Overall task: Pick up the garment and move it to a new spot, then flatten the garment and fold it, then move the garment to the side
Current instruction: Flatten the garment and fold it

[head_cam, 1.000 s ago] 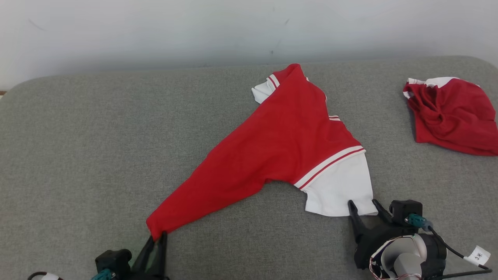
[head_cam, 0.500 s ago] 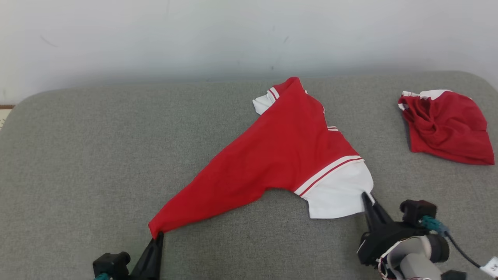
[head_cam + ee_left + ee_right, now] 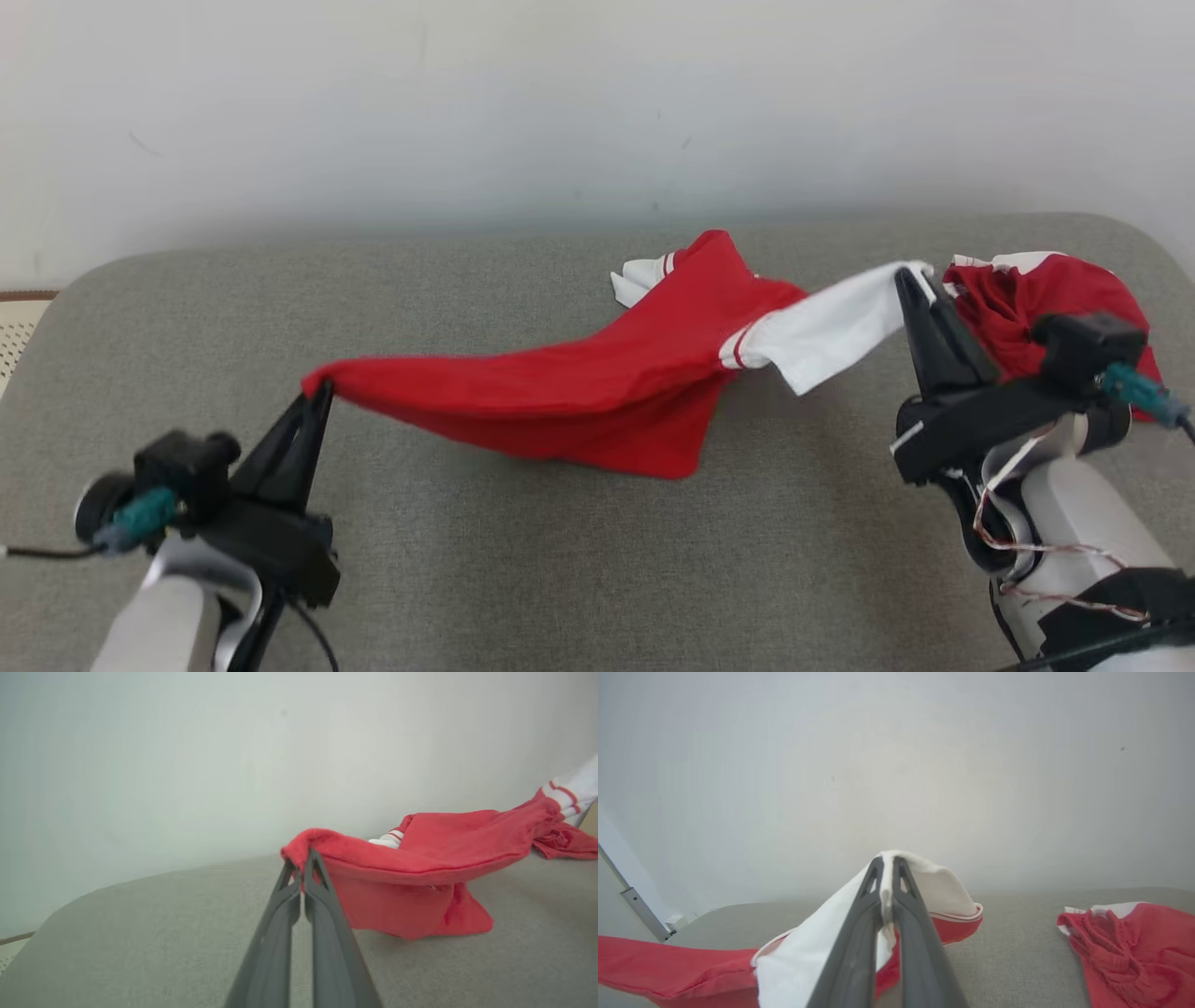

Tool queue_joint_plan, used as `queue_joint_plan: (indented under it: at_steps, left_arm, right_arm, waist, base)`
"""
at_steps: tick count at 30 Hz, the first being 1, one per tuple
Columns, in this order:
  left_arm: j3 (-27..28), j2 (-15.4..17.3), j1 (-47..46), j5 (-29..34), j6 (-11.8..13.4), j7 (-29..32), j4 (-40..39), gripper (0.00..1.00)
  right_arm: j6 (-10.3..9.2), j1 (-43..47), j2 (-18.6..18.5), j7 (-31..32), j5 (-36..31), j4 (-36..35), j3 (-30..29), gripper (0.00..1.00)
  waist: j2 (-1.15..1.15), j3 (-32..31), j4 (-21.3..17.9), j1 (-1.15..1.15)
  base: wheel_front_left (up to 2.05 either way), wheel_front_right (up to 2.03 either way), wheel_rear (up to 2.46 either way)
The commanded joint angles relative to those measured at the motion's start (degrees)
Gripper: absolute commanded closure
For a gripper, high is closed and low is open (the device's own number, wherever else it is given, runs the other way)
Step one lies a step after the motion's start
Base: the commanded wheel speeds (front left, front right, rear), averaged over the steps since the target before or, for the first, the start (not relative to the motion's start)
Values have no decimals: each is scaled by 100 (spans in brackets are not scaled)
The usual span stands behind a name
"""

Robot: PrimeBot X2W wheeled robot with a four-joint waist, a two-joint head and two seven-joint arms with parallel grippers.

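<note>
Now, garment (image 3: 597, 392): slung across mid-frame between both arms, its middle sagging onto the grey worktop (image 3: 467, 579).
Left end effector (image 3: 317, 392): pressed together on the red corner, left of centre.
Right end effector (image 3: 910, 280): pinching the white end, right of centre.
Advice: lift both evenly, hold tension, and steer clear of the second garment (image 3: 1046, 299) at right.

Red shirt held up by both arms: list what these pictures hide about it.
- Shirt underside: head view, hidden by its own sagging cloth.
- White sleeve: left wrist view, cut by right edge.
- Second red garment: head view, partly behind the right fingers.
</note>
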Motion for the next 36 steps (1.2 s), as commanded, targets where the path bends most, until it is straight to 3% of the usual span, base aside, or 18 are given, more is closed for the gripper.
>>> queue_joint_plan:
  at_steps: [1, 8, 15, 25, 31, 36]
  left_arm:
    - [-63, 56, -141, -65, -3, 102, -117, 100]
    - [-350, 382, -987, -458, -9, 584, -407, 100]
    - [-598, 692, -2362, -853, -11, 767, 65, 100]
    - [-955, 926, -4650, -1189, -11, 677, 1373, 100]
    - [-1173, 839, -5937, -1279, -11, 571, 2234, 100]
    - [-1339, 698, -6735, -1246, -11, 498, 2687, 100]
  right_arm:
    - [-4, -79, -41, 75, 40, -90, 49, 100]
    - [-4, -808, -109, 554, 417, -325, 127, 100]
    - [-4, -2290, -16, 1015, 971, 167, 212, 100]
    - [-3, -4949, 296, 1138, 1253, 1839, 138, 100]
    - [-2, -6309, 571, 907, 1085, 3093, 35, 100]
    - [-2, -7137, 658, 701, 808, 3732, 43, 100]
  waist:
    - [0, 0, -4, 0]
    - [0, 267, -10, 0]
    - [0, 934, -45, 0]
    - [0, 1908, 53, 0]
    - [0, 2182, 107, 0]
    - [0, 2355, 151, 0]
  base:
    - [0, 0, 0]
    - [0, 0, 0]
    - [0, 0, 0]
    - [0, 0, 0]
    - [0, 0, 0]
    - [0, 0, 0]
